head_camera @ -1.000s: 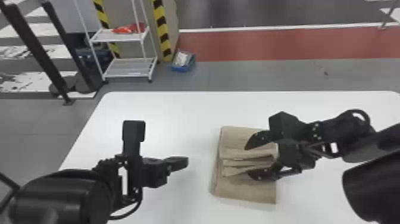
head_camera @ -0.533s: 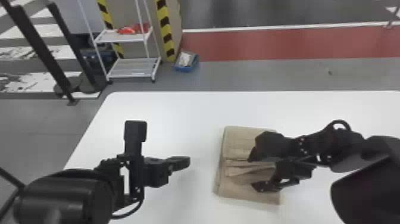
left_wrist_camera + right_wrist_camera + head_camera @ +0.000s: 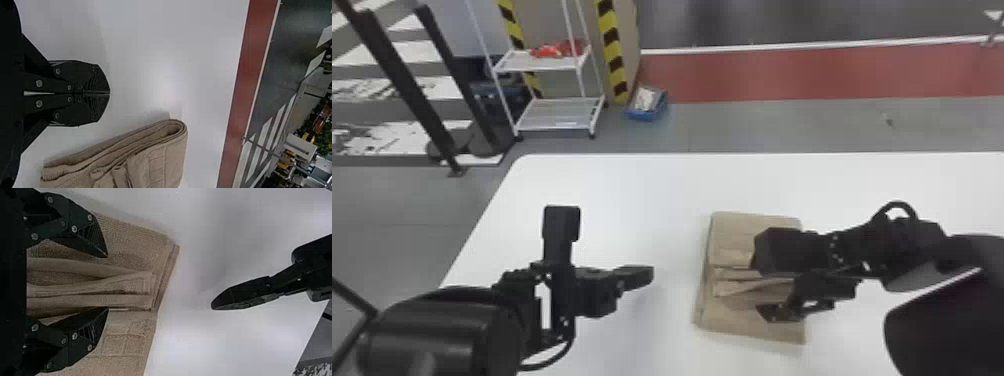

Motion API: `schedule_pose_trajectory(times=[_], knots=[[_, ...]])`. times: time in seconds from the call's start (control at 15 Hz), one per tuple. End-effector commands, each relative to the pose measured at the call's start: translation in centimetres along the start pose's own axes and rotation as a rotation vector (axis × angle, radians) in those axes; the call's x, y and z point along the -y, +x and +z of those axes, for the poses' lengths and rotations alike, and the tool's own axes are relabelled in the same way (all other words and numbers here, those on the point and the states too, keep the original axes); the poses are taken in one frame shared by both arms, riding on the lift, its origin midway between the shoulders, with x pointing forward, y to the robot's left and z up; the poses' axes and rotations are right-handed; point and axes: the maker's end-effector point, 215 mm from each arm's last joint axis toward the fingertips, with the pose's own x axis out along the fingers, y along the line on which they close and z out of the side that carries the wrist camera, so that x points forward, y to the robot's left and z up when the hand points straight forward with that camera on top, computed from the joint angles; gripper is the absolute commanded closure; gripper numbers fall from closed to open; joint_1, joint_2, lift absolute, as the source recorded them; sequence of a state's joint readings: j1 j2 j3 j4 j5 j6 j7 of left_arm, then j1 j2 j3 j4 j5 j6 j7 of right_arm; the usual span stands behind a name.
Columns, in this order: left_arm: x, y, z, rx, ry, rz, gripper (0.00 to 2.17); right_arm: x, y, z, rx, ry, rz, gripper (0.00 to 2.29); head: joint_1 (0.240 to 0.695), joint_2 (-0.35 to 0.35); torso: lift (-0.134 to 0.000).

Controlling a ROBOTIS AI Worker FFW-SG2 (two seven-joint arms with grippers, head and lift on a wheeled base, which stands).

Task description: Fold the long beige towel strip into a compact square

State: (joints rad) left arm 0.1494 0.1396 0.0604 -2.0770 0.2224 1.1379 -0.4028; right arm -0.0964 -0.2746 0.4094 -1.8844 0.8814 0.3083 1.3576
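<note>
Cart (image 3: 557,114) beyond table (image 3: 612,195) (right gripper (image 3: 758,287) over towel (image 3: 732,317))

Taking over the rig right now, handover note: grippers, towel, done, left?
Left gripper: fingers together, empty, off the towel's left side.
Right gripper: fingers apart at the towel, bunched folds between them; can't tell if they touch.
Towel: on the white table, near the right arm.
Done: strip folded into a layered stack.
Left: probably smooth the raised folds, square the edges, then withdraw the right gripper.
</note>
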Motion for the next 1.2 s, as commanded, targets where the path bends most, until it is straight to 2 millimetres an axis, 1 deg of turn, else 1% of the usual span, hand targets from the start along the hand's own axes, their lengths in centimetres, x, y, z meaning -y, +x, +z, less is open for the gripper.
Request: schedule_pose_trajectory(times=[0.0, 0.13, 0.33, 0.53, 0.8, 0.87, 0.93, 1.0, 1.13], knots=[[0.1, 0.0, -0.2, 0.003, 0.000, -0.003, 1.92, -0.4, -0.3, 0.5, -0.010, -0.037, -0.003, 0.49, 0.695, 0.133, -0.124], [0.2, -0.1, -0.3, 0.004, 0.001, -0.008, 1.92, -0.3, -0.2, 0.0, -0.043, -0.052, -0.009, 0.49, 0.695, 0.135, -0.124], [0.3, -0.1, -0.4, 0.007, 0.001, -0.011, 1.92, -0.3, 0.0, -0.1, -0.070, -0.069, -0.017, 0.49, 0.695, 0.133, -0.124], [0.4, -0.1, -0.8, 0.004, -0.002, -0.016, 1.92, -0.7, 0.2, -1.0, -0.110, -0.088, -0.019, 0.49, 0.695, 0.129, -0.124], [0.5, -0.2, -1.0, 0.002, -0.002, -0.022, 1.92, 2.3, 0.2, -1.2, -0.111, -0.085, -0.169, 0.49, 0.695, 0.121, -0.124], [0.5, -0.3, -0.9, 0.005, -0.003, -0.022, 1.92, 2.9, 0.0, -1.0, -0.106, -0.081, -0.194, 0.49, 0.695, 0.120, -0.124], [0.5, -0.4, -1.2, 0.002, -0.004, -0.021, 1.92, 3.1, 0.0, -1.0, -0.103, -0.077, -0.201, 0.49, 0.695, 0.118, -0.124], [0.4, -0.4, -1.2, 0.002, -0.003, -0.020, 1.92, 3.0, 0.2, -1.1, -0.102, -0.071, -0.196, 0.49, 0.695, 0.118, -0.124], [0.4, -0.4, -1.1, 0.003, -0.002, -0.021, 1.92, 1.8, 0.6, -0.8, -0.081, -0.058, -0.155, 0.49, 0.695, 0.119, -0.124]])
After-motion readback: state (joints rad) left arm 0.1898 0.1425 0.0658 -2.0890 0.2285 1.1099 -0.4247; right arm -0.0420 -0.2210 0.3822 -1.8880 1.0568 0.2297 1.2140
